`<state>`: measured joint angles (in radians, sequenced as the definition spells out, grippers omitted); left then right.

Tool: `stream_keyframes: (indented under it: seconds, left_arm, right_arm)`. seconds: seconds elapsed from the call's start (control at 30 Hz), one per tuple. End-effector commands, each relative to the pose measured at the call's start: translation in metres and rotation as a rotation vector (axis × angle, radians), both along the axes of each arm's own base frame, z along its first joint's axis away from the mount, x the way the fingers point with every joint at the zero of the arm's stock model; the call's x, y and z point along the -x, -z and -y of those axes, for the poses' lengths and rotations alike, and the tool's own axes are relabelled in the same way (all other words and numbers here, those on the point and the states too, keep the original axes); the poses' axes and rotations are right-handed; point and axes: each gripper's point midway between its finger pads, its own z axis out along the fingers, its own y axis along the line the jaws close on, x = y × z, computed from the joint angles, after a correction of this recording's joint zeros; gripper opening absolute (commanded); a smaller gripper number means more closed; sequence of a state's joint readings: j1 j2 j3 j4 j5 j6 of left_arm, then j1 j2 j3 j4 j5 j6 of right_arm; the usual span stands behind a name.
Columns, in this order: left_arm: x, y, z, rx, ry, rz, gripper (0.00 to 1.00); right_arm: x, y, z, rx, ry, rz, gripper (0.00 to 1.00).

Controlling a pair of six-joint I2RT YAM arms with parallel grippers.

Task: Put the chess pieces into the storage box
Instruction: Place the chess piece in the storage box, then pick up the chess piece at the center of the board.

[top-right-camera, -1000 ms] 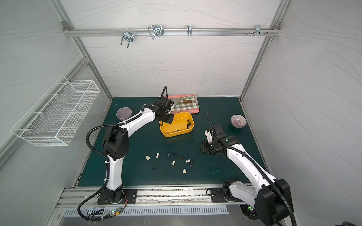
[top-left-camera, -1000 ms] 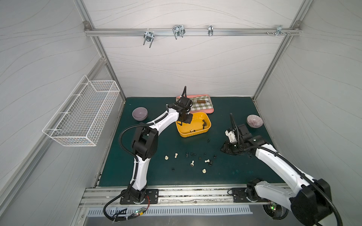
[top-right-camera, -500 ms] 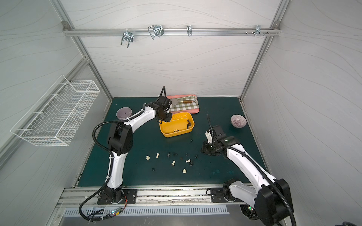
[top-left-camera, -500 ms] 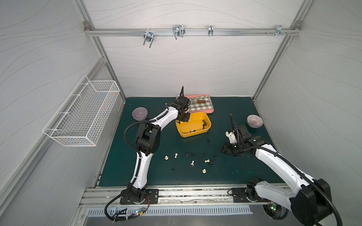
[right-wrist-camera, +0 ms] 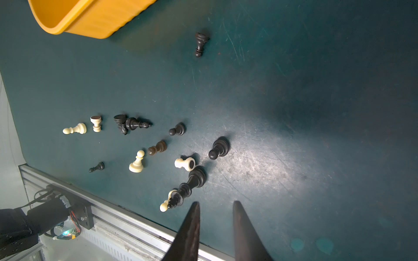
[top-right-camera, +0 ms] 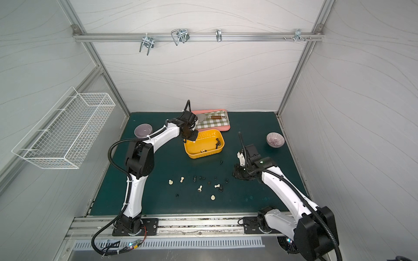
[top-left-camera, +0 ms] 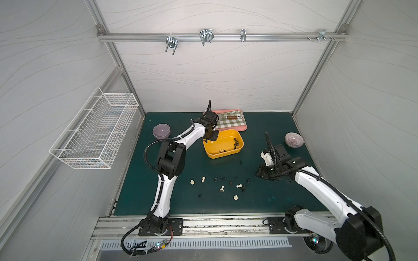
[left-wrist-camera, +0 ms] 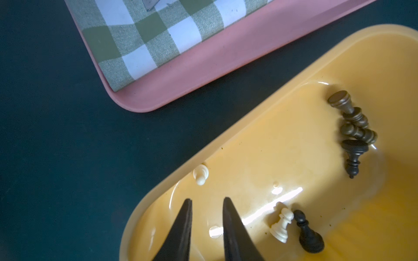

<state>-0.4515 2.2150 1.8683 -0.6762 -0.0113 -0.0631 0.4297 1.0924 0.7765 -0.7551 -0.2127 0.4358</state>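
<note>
Storage box [left-wrist-camera: 260, 126] holding chess pieces [left-wrist-camera: 352, 133], checked cloth [left-wrist-camera: 147, 45] on pink tray [left-wrist-camera: 203, 67]

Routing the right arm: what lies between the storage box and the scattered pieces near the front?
One lone black chess piece, near a corner of the storage box; otherwise bare, in both top views.
</note>
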Motion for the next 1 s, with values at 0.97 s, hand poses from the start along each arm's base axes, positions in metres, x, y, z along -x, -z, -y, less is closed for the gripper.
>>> stream_keyframes:
  seconds: [0.97]
  left_arm:
    - [0.075,-0.085,-0.012,0.267,-0.022,0.132,0.28]
  right_arm:
    - [-0.009,0.011,-0.003,0.134,-0.043,-0.002,0.29]
